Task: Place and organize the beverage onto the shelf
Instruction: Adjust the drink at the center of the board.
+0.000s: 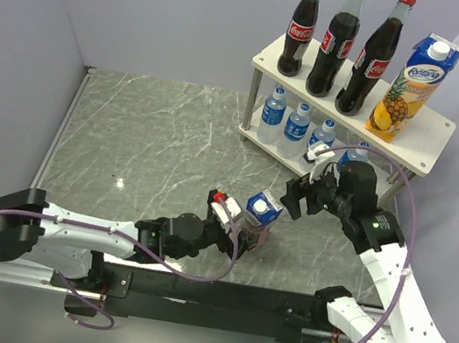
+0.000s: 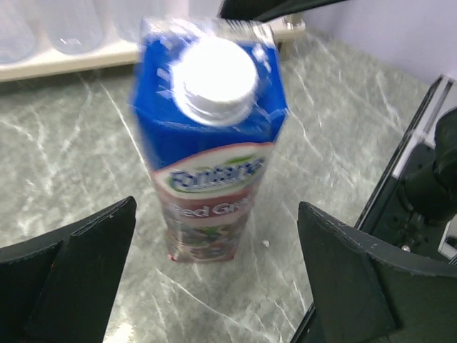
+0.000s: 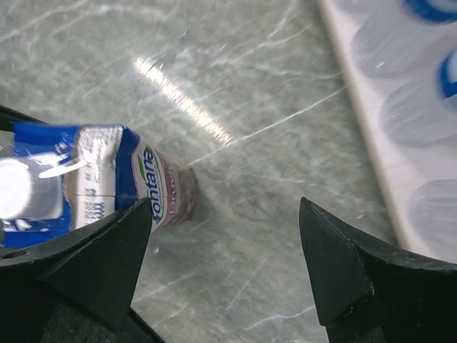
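The juice carton (image 1: 260,220) stands upright on the table (image 1: 156,132), cap upward, untouched between the wide-open left tool (image 2: 214,250); right tool (image 3: 225,243) open nearby

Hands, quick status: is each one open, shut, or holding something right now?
Left hand: open, straddling the juice carton, not gripping it.
Right hand: open, empty, beside that carton.

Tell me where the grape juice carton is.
In the top view, the grape juice carton stands mid-table, just ahead of the open left pincer, before the shelf.
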{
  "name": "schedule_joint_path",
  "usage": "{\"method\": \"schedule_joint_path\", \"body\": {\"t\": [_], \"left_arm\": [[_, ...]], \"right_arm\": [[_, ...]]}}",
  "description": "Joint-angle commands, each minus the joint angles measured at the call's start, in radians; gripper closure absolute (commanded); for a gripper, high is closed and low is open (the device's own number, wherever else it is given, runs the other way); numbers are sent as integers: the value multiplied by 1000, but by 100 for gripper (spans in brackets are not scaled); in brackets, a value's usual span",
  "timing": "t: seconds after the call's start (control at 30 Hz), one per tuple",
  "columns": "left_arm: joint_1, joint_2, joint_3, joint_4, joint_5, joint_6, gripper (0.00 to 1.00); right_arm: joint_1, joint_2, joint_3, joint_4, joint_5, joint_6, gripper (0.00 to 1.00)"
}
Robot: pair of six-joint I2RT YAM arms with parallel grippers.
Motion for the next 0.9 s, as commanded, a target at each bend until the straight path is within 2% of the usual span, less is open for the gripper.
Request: {"method": "schedule_joint_path", "body": {"t": [0.0,0.17,0.23,0.27,0.3,0.37,0.57,0.63,0.73,0.87], "left_arm": [[20,-91,7,-14,1,-9,0],[51,-184,4,-120,3,-48,0],[69,-234,9,-168,7,-61,1],[73,-251,15,-223,10,-62,1],[82,-285,19,-250,9,-61,0],[85,-320,33,-310,1,-50,1],[89,-467,64,-501,-77,14,0],[88,-516,67,-545,-120,31,1],[89,-569,71,-594,-154,37,0],[89,-615,78,-631,-184,45,1]], "right_arm": [[-1,-39,119,6,95,-7,10],[-2,-44,219,-70,175,-12,8],[-2,-65,231,-121,105,-15,7],[-2,-79,225,-139,43,-24,6],[-2,-94,212,-156,-82,-33,5],[-1,-149,149,-161,-169,-47,5],[13,-266,-6,-72,-247,-30,5],[28,-304,-46,15,-230,38,5],[88,-341,-121,147,-93,146,5],[149,-308,-178,196,30,212,4]]}}
